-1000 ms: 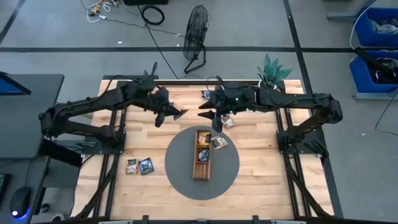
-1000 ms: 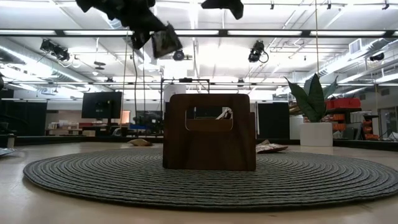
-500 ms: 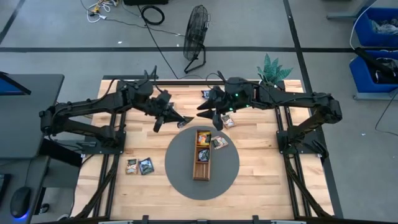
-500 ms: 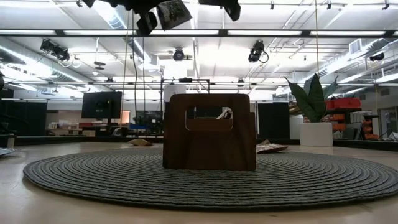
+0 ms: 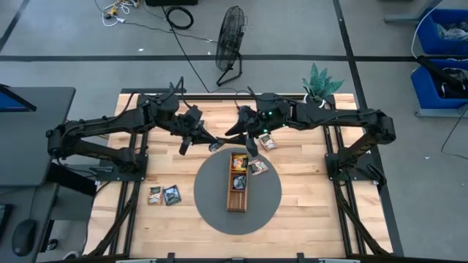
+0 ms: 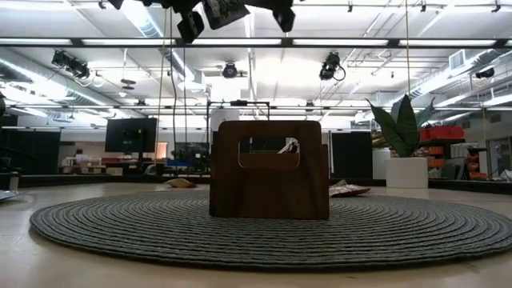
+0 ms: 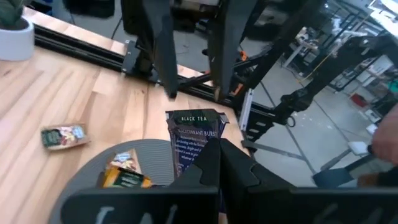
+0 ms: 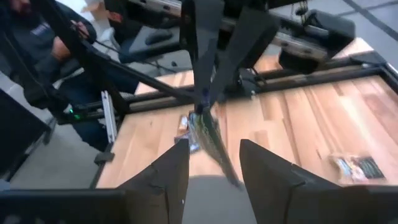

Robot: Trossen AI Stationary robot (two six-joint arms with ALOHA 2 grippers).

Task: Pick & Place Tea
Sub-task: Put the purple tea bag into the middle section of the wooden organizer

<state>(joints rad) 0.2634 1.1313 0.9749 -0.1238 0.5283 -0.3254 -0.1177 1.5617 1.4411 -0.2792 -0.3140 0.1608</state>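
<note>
Left gripper: your left arm is up over the tabletop's back half, just off the mat's back edge, fingers clamped tight on a dark sachet; the label reads black tea.
Held sachet: it hangs clear of the table, flat between the fingers, well above the tray as the low view shows it.
Right gripper: you've got it nose to nose with the left one, jaws parted and nothing pinched; the sachet's free edge sits about in the gap, though I can't tell whether a finger touches it.
Tray: long wooden box lying front to back on the round grey mat, mid-table; at least two sachets lie in its back compartments.
Loose tea, right side: one sachet on the mat, just beside the tray's right wall; another on bare wood behind it.
Loose tea, back: one near the back edge, partly under the right arm.
Loose tea, left: a pair side by side toward the front-left, well apart from the mat.
Plant: sits at the back-right corner.
</note>
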